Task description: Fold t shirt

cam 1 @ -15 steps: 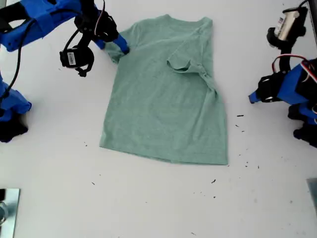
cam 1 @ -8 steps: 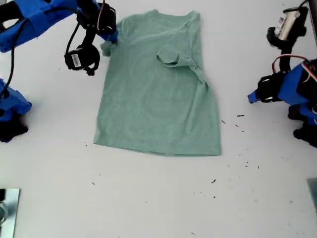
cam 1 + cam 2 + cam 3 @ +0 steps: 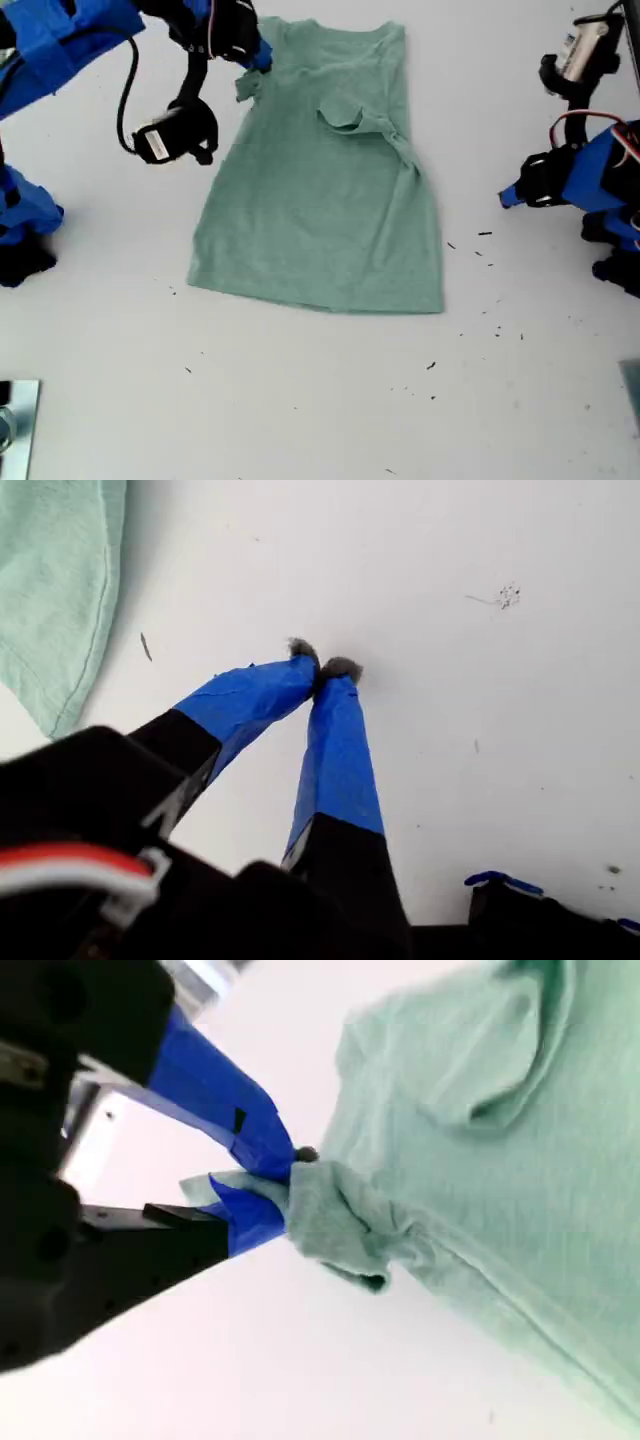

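A plain white tabletop (image 3: pixel 320 420) fills every view, dotted with small dark specks toward the exterior view's right, and a bit of metal hardware (image 3: pixel 15 425) shows at that view's lower left corner.

My second gripper (image 3: pixel 275 1192) is clenched on a bunched fold of the t shirt (image 3: pixel 320 180) at a sleeve; in the exterior view it (image 3: pixel 252 62) sits at the garment's upper left, with the pinched cloth puckered just beside the jaws. My first gripper (image 3: pixel 322 670) is closed on nothing, its blue-taped fingertips (image 3: pixel 342 670) pressed together over bare table, near the shirt's hem edge; in the exterior view it (image 3: pixel 512 198) waits at the right, apart from the cloth.

The pale sage-green heathered shirt lies mostly flat at the upper middle of the exterior view, neck away from the camera, hem nearer. Its other sleeve is folded inward onto the body, leaving a wrinkled ridge down that side.
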